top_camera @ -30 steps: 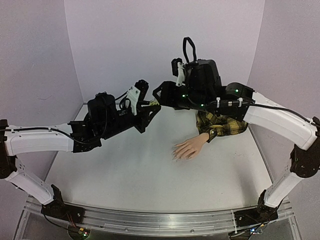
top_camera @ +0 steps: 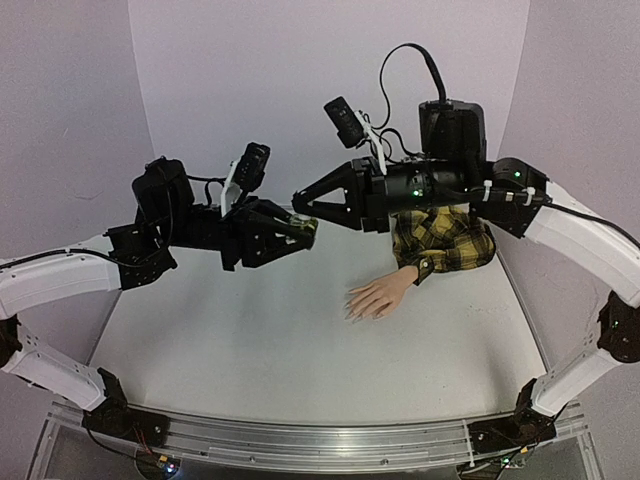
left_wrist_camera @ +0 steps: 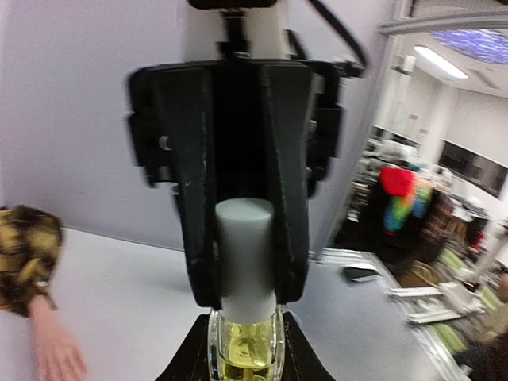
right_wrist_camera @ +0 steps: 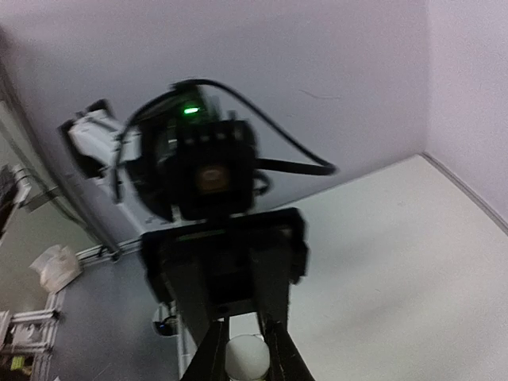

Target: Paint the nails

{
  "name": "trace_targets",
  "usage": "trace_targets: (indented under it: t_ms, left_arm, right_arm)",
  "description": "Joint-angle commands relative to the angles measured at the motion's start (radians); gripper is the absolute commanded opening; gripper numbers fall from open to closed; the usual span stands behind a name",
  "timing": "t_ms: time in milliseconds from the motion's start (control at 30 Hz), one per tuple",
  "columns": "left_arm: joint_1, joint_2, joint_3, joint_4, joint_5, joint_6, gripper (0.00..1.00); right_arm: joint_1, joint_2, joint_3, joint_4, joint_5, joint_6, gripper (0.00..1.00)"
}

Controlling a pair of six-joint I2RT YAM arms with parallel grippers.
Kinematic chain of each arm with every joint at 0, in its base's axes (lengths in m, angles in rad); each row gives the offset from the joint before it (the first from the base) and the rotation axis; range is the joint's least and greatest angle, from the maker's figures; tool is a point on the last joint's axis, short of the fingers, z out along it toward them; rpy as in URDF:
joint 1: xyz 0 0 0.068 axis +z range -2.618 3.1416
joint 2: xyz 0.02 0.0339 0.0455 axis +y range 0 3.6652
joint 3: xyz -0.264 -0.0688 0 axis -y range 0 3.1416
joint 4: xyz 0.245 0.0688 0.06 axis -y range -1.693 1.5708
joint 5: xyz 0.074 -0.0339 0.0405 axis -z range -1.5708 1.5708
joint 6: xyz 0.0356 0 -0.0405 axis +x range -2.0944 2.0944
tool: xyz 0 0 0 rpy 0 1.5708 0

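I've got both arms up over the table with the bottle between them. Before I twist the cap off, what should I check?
1. Grip of the left pincer on the bottle: ok, shut on it.
2. Grip of the right pincer on the white cap: ok, shut on it.
3. Cap off the bottle: not ok, it sits on the neck.
4. Bottle upright, so that nothing spills: cannot tell.
5. The mannequin hand lying on the table, apart from both arms: ok.
6. State of the nails, bare or painted: cannot tell, too small.
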State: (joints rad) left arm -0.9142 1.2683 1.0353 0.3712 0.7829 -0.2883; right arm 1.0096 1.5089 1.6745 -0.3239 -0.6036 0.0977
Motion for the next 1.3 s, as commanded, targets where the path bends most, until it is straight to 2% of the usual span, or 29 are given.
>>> trace_targets:
  t_ms: [0,233,333,367,433,500,600,633,700,867,1067,1267]
  left_arm:
    - [-0.013,0.019,0.091,0.189,0.446,-0.198,0.00]
    - [-0.004,0.004,0.152,-0.054,0.356,-0.001,0.00]
    - [-0.002,-0.013,0.168,-0.170,0.177,0.095,0.00]
    - [-0.002,-0.024,0.164,-0.197,0.088,0.137,0.00]
    - [-0.002,-0.047,0.141,-0.224,-0.127,0.179,0.00]
    - [-0.004,-0.063,0.118,-0.226,-0.323,0.223,0.00]
    - [-0.006,-0.067,0.093,-0.221,-0.476,0.264,0.00]
    - [-0.008,-0.063,0.092,-0.219,-0.500,0.266,0.00]
    - [-0.009,-0.047,0.095,-0.213,-0.532,0.277,0.00]
    - [-0.017,0.001,0.114,-0.200,-0.668,0.264,0.00]
    - [-0.040,0.058,0.147,-0.193,-0.818,0.249,0.00]
    - [-0.058,0.078,0.160,-0.186,-0.840,0.256,0.00]
  right_arm:
    - [0.052,0.063,-0.052,0.033,-0.498,-0.039,0.00]
    - [0.052,0.009,-0.086,0.034,-0.422,-0.057,0.00]
    - [0.040,-0.035,-0.121,0.041,-0.266,-0.047,0.01]
    - [0.037,-0.052,-0.138,0.045,-0.186,-0.033,0.06]
    - [0.036,-0.079,-0.163,0.049,0.004,0.007,0.32]
    - [0.036,-0.106,-0.193,0.058,0.166,0.055,0.52]
    - [0.036,-0.134,-0.228,0.092,0.289,0.113,0.68]
    - [0.036,-0.139,-0.237,0.111,0.311,0.132,0.77]
    - [0.035,-0.140,-0.244,0.139,0.360,0.185,0.82]
    - [0.041,-0.099,-0.198,0.137,0.566,0.333,0.86]
    - [0.058,-0.024,-0.095,0.088,0.704,0.433,0.73]
    - [0.079,0.073,0.069,-0.052,0.851,0.450,0.57]
